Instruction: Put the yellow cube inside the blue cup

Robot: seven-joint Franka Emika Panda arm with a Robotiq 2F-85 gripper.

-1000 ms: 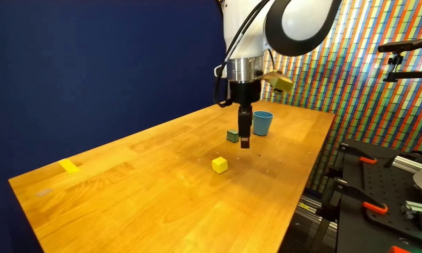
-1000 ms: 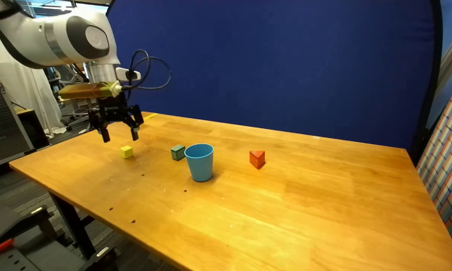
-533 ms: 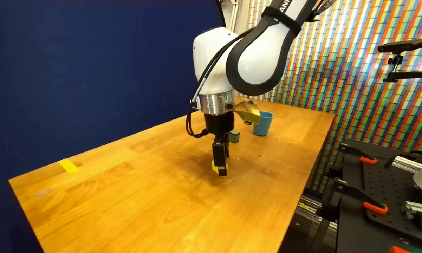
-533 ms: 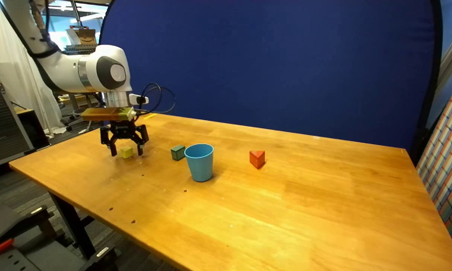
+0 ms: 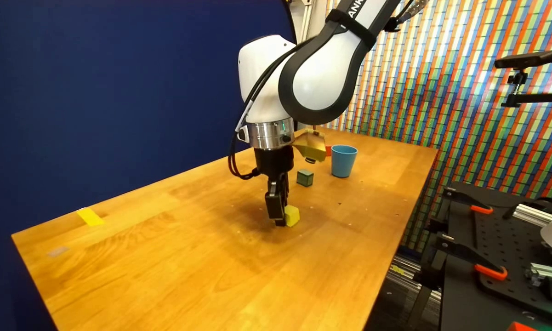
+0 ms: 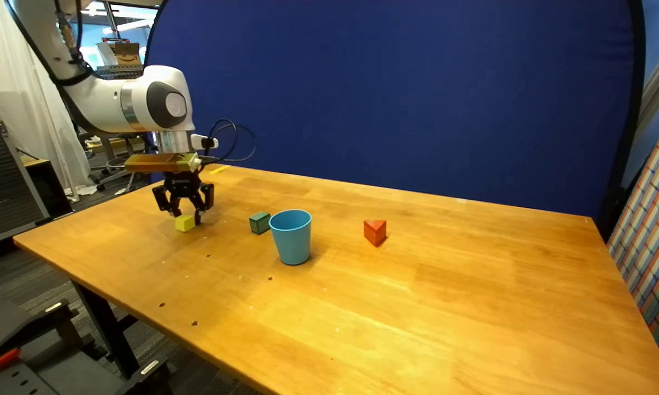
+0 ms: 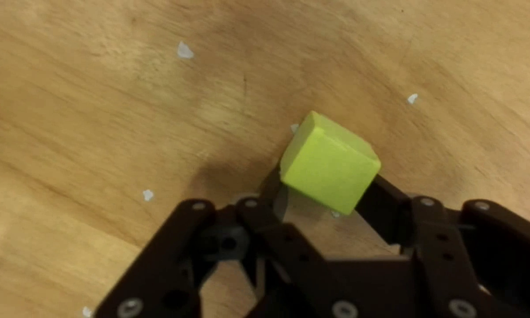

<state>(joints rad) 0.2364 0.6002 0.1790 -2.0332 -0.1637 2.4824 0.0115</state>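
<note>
The bright yellow cube [image 7: 328,168] rests on the wooden table, turned at an angle to my fingers. My gripper [image 7: 324,187] is down at table level, its jaws drawn in on both sides of the cube. Both fingers [image 7: 384,203] appear to meet the cube near its corners; whether they grip it firmly is unclear. In an exterior view the cube [image 5: 292,216] sticks out past the fingertips on the cup's side. The light-blue cup [image 6: 292,241] stands upright in both exterior views, apart from the gripper, with its mouth up.
A dark green cube [image 6: 259,223] sits between the yellow cube and the cup. Beyond the cup is a red wedge-like block [image 6: 375,232]. Flat yellow tape [image 5: 91,217] marks the table's far edge. A dark blue backdrop [image 6: 389,109] rises behind the table.
The gripper has come down from above the table to the yellow cube, and its jaws have narrowed from wide apart. The cube has shifted slightly. Cup, green cube and red block have not moved.
</note>
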